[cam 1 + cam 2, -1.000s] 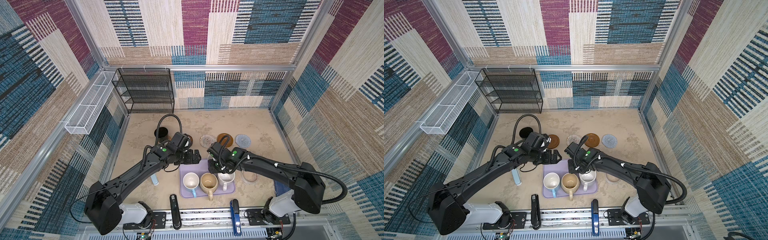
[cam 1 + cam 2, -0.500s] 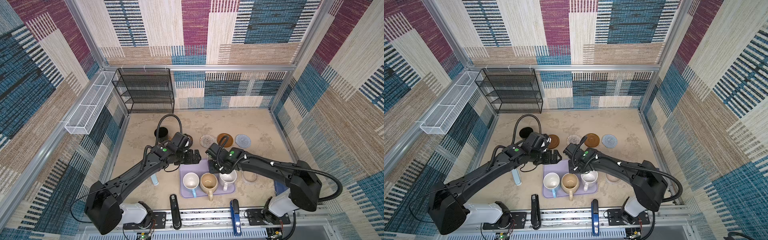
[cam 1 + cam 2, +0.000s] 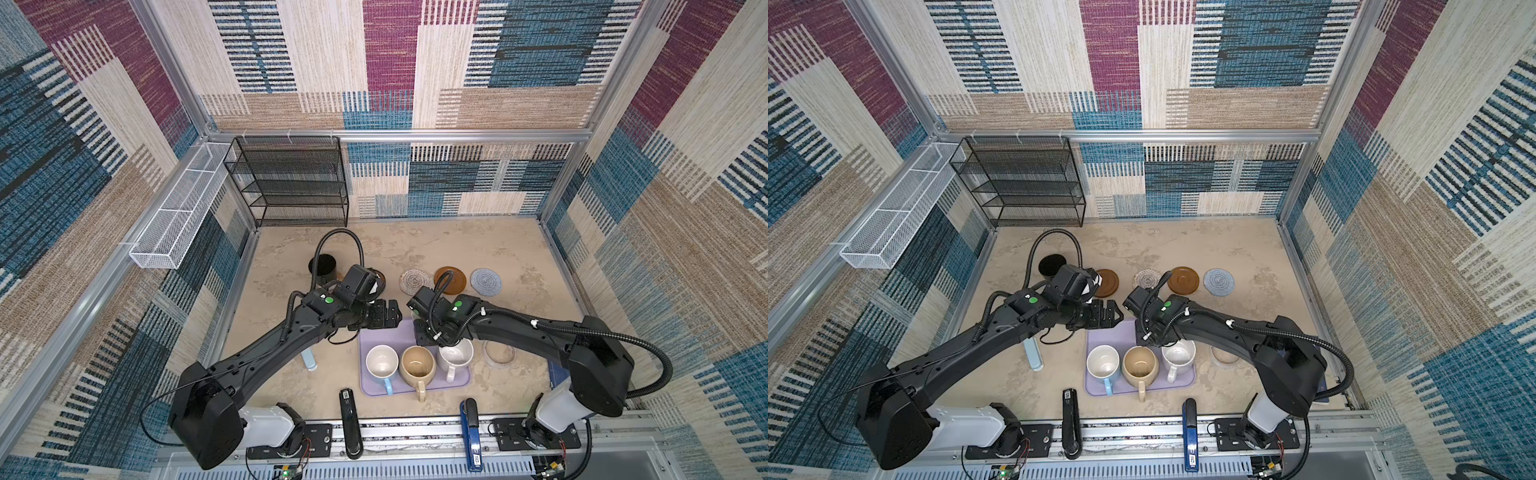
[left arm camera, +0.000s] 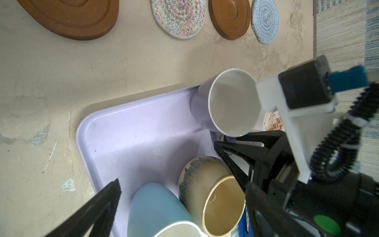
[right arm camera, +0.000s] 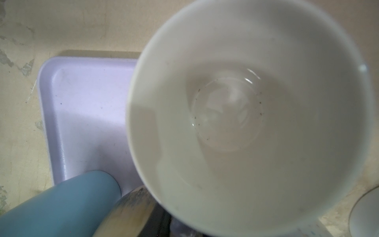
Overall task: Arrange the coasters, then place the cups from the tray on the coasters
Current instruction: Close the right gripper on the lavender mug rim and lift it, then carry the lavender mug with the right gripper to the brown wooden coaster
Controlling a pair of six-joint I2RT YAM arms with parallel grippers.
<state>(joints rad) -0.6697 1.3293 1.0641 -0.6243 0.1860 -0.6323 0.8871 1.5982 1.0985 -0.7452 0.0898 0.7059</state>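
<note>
The lavender tray (image 3: 374, 337) holds a light blue cup (image 3: 381, 362), a beige cup (image 3: 417, 365) and a speckled white cup (image 3: 456, 355) in a row. A lavender cup (image 4: 231, 102) stands in the tray's back right corner. My right gripper (image 4: 222, 142) has its jaws drawn together at that cup's handle side, and the handle itself is hidden. My left gripper (image 3: 392, 311) hangs open over the tray's back left edge. A black cup (image 3: 323, 266) stands at the back left. Beyond the tray lie a brown coaster (image 3: 1106, 283), a whitish lacy one (image 3: 414, 281), a second brown one (image 3: 450, 280) and a blue-grey one (image 3: 485, 282).
A roll of clear tape lies right of the tray. A black stapler (image 3: 350, 419) and a blue stapler (image 3: 471, 432) lie at the front edge. A pale blue tube (image 3: 308, 359) lies left of the tray. A black wire rack (image 3: 291, 183) and a white mesh basket (image 3: 174, 216) stand at the back left.
My right gripper has shifted slightly left over the tray's back corner and its jaws have closed in at the lavender cup. The left arm has not moved.
</note>
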